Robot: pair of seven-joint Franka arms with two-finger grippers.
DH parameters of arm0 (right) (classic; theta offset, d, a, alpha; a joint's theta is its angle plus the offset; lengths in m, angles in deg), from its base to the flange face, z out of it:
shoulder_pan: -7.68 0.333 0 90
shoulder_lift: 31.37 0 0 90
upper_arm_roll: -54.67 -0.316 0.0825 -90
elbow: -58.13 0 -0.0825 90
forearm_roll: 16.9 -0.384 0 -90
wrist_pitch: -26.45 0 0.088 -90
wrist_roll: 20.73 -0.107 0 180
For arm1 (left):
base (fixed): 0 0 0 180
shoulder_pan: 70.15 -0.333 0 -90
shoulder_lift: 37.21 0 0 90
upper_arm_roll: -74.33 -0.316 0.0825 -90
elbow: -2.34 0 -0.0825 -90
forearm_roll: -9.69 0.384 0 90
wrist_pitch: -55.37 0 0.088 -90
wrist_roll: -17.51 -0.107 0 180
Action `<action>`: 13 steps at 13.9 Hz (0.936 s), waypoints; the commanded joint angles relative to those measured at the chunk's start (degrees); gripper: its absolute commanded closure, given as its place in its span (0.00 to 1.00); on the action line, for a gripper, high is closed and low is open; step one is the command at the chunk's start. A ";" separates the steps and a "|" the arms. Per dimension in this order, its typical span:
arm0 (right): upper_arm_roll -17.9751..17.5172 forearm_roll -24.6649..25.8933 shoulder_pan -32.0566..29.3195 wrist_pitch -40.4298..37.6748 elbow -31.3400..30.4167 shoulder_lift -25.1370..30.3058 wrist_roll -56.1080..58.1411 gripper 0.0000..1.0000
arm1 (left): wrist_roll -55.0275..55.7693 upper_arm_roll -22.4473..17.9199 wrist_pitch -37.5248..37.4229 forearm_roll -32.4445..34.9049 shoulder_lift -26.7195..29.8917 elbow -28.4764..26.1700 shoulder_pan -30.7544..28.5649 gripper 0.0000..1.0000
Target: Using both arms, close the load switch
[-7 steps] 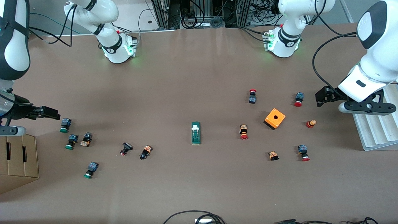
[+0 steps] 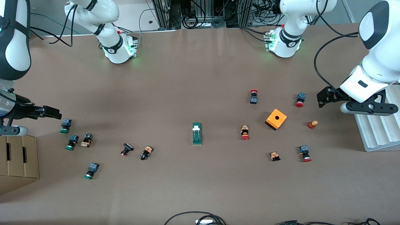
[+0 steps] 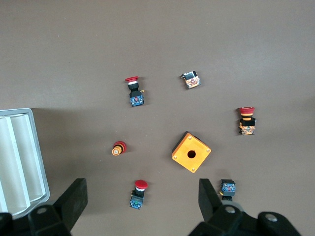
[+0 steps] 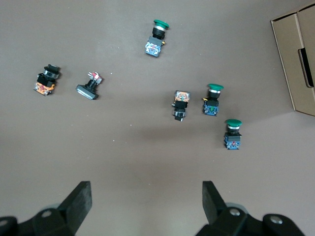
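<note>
Dark-green load switch (image 2: 197, 133) lies flat mid-table, white lever up

No readable text, labels, brands or numbers on anything in view; all markings too small to make out.

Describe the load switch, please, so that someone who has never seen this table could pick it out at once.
Start at the orange box with a hole, toward the left arm's end of the brown table. From there look toward the middle of the table, past a red-capped push button, to the load switch, which lies alone. Unlike the small capped buttons, it is a long, narrow dark-green block with a white lever tab.
</note>
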 commanded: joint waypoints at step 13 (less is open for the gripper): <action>-1.60 -4.44 5.61 9.30 0.27 -3.23 3.29 0.00 | 8.09 1.03 -0.76 -1.08 -0.93 0.38 2.53 0.00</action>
